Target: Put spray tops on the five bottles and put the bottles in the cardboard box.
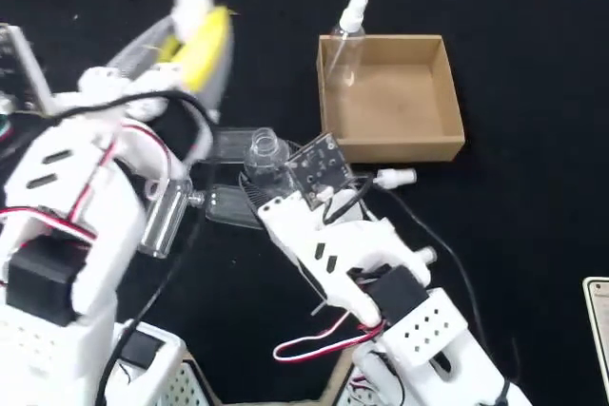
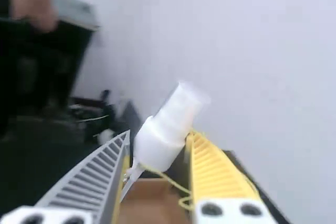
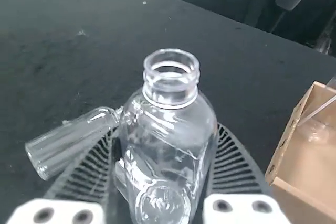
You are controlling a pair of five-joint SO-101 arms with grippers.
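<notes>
Bottle (image 3: 170, 114), open-necked, clamped upright between spread black fingers (image 3: 89, 177) of right gripper (image 3: 167, 145), low over worktop (image 1: 533, 64). Reads as a fixture grip: keeps neck steady and facing up for capping.

Spray top (image 2: 168, 124) pinched near its collar between grey and yellow fingers (image 2: 210, 171) of left gripper (image 2: 157, 140). Raised well above worktop, nozzle end pointing out past fingertips. Well apart from open neck in high view, off to one side and not yet above it. Probably carried high to clear right arm before coming down onto neck; cannot tell how tube end sits.

Second bottle (image 1: 162, 221), uncapped, on its side just beside held one, neck toward it. Likely next in line.

Loose spray top (image 1: 395, 178) flat on worktop, just outside near wall of cardboard box (image 1: 447, 140).

Capped bottle (image 1: 347, 35) upright in a far corner of box. Suggests one of five finished, packed tight to corner to leave room.
</notes>
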